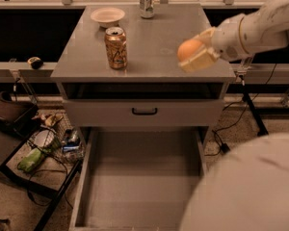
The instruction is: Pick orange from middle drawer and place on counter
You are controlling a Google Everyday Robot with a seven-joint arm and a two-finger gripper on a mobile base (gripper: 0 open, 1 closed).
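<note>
My gripper (pixel 195 53) is shut on the orange (pixel 188 49), a small round orange fruit, and holds it above the front right part of the counter (pixel 154 42). The white arm reaches in from the right. The middle drawer (pixel 139 182) is pulled out below, wide and shallow, with a bare grey floor. My arm's white body covers the drawer's right front corner.
A gold-orange drink can (pixel 115 47) stands on the counter's left front. A white bowl (pixel 107 16) and a silver can (pixel 146 2) stand at the back. A shut drawer front with a black handle (pixel 144 111) is below the top. Clutter and cables lie on the floor at left.
</note>
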